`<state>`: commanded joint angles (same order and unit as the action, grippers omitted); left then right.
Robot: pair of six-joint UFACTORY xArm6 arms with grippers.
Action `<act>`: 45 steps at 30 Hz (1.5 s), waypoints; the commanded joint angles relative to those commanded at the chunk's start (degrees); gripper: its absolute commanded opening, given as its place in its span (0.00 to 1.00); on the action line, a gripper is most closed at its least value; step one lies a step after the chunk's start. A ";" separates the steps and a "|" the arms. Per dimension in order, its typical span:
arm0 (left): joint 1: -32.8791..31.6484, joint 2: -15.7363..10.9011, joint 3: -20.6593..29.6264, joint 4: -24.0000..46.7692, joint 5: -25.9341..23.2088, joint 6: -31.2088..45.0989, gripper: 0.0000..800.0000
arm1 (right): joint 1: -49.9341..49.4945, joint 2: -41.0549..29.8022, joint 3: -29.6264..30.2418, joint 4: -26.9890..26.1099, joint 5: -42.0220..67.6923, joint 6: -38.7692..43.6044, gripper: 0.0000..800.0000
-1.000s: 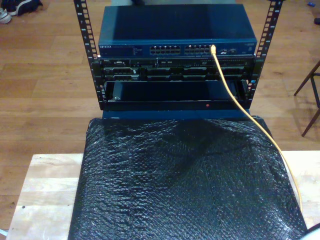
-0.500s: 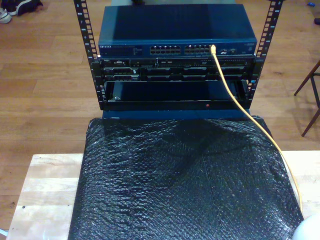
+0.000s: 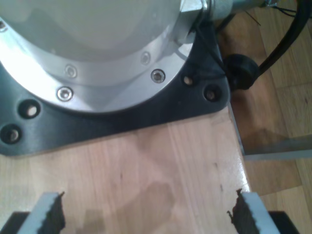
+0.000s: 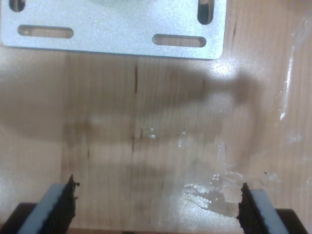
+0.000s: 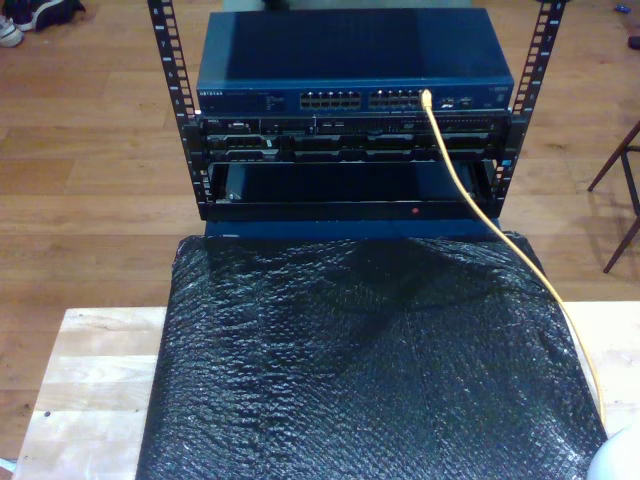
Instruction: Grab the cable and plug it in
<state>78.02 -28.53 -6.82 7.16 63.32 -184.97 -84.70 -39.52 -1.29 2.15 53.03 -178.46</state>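
Note:
The yellow-orange cable runs from a port on the blue network switch, where its upper end sits, down across the black mat to the exterior view's right edge of the table. My first gripper is open over bare wood, its fingertips wide apart with nothing between them. My second gripper is also open above bare wood, pads spread and empty. A pale rounded part of an arm shows at the exterior view's lower right corner.
The switch sits in a black rack beyond the table. Black bubble wrap covers most of the wooden table. A silver flange on a black base plate lies ahead of my first gripper, a silver slotted plate ahead of my second.
A pale arm part has come into the exterior view's lower right corner, where one second ago only a dark arc showed. The cable has not moved.

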 joint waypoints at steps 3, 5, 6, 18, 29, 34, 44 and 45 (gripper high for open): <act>0.00 0.00 0.00 0.00 0.00 -0.09 1.00 | -0.44 1.32 -0.09 0.09 0.00 0.09 1.00; 0.00 0.00 0.00 0.00 0.00 0.00 1.00 | -0.70 1.49 -0.09 0.18 0.09 0.09 1.00; 0.00 0.00 0.00 0.00 0.00 0.00 1.00 | -0.70 1.41 -0.09 0.09 0.09 0.09 1.00; 0.00 0.00 0.00 0.00 0.00 0.00 1.00 | -0.79 0.79 1.58 0.09 -3.60 0.00 1.00; 0.00 0.00 0.00 0.00 0.00 0.00 1.00 | -0.79 0.35 1.93 0.00 -4.04 0.00 1.00; 0.00 0.00 0.00 0.00 0.00 0.00 1.00 | -0.79 0.35 1.93 0.00 -4.04 0.00 1.00; 0.00 0.00 0.00 0.00 0.00 0.00 1.00 | -0.79 0.35 1.93 0.00 -4.04 0.00 1.00; 0.00 0.00 0.00 0.00 0.00 0.00 1.00 | -0.79 0.35 1.93 0.00 -4.04 0.00 1.00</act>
<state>78.02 -28.53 -6.82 7.16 63.32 -184.97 -85.49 -39.16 0.65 2.15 48.99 -178.46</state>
